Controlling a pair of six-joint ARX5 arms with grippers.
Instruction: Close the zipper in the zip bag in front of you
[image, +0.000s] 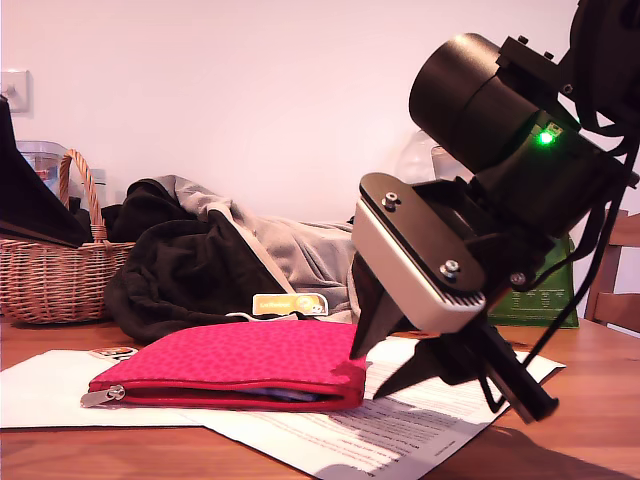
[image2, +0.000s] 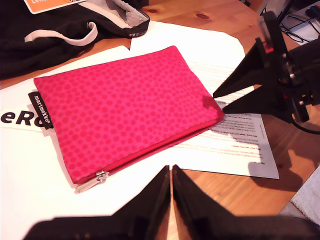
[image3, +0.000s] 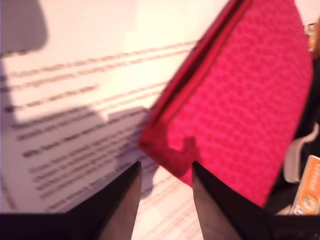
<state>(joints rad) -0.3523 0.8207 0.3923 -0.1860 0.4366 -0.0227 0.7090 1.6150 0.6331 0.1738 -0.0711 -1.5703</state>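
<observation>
Wooden table's covered in loose paper, so my second gripper (image: 385, 365), jaws apart at the flat red-pink fabric zip bag (image: 240, 360) corner, could just slide it.

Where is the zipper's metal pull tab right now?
The pull tab sits at the zip bag's end toward the exterior view's left, resting on white paper, at the far end from my second gripper.

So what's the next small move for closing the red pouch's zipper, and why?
Probably ease my second pincer forward to pinch the pouch corner. Its jaws stand open just short of that corner, the zipper gapes, and the pull tab lies at the far end, near my shut first pincer.
</observation>
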